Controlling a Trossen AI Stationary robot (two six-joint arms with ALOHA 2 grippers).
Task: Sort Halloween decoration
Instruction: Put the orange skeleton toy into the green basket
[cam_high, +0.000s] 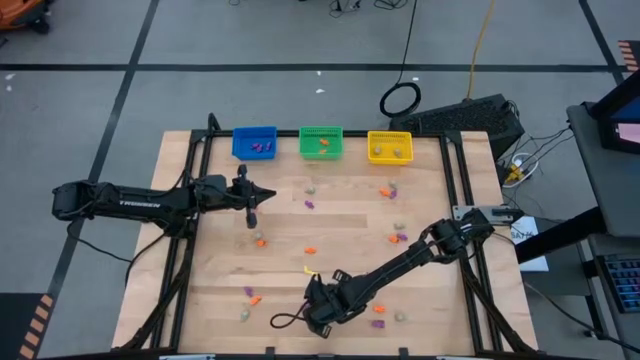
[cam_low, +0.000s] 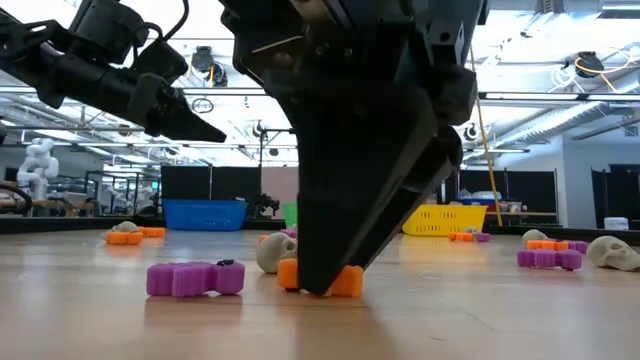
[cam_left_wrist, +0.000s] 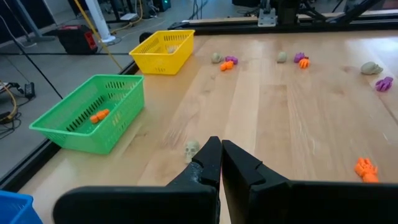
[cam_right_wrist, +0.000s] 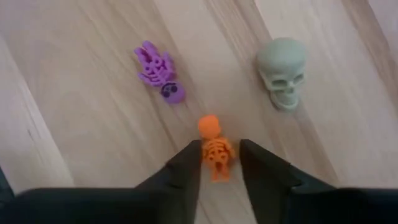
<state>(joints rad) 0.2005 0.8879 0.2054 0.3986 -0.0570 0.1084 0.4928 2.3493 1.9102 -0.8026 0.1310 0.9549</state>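
Tiny purple, orange and pale grey trinkets lie scattered on the wooden table (cam_high: 340, 225). My right gripper (cam_high: 320, 300) is down near the table's near edge, with its fingers around a small orange skeleton (cam_right_wrist: 216, 151) that lies flat on the wood. A purple skeleton (cam_right_wrist: 158, 70) and a grey skull (cam_right_wrist: 283, 71) lie just beyond it. My left gripper (cam_high: 252, 218) hangs shut above the table's left middle (cam_left_wrist: 221, 152), holding nothing. A small grey skull (cam_left_wrist: 191, 148) lies below it. My right gripper pinches the orange skeleton's legs and lower body (cam_right_wrist: 217, 167) between its two fingers (cam_right_wrist: 186, 171), coming from above and pointing down. Its head (cam_right_wrist: 209, 126) sticks out past the fingertips. The skeleton lies on the table (cam_low: 347, 282).
Blue bin (cam_high: 254, 143), green bin (cam_high: 321, 142) and yellow bin (cam_high: 390, 146) stand in a row along the far edge, each with a few trinkets inside. More trinkets lie at the middle (cam_high: 311, 251), right (cam_high: 398, 237) and near left (cam_high: 252, 297).
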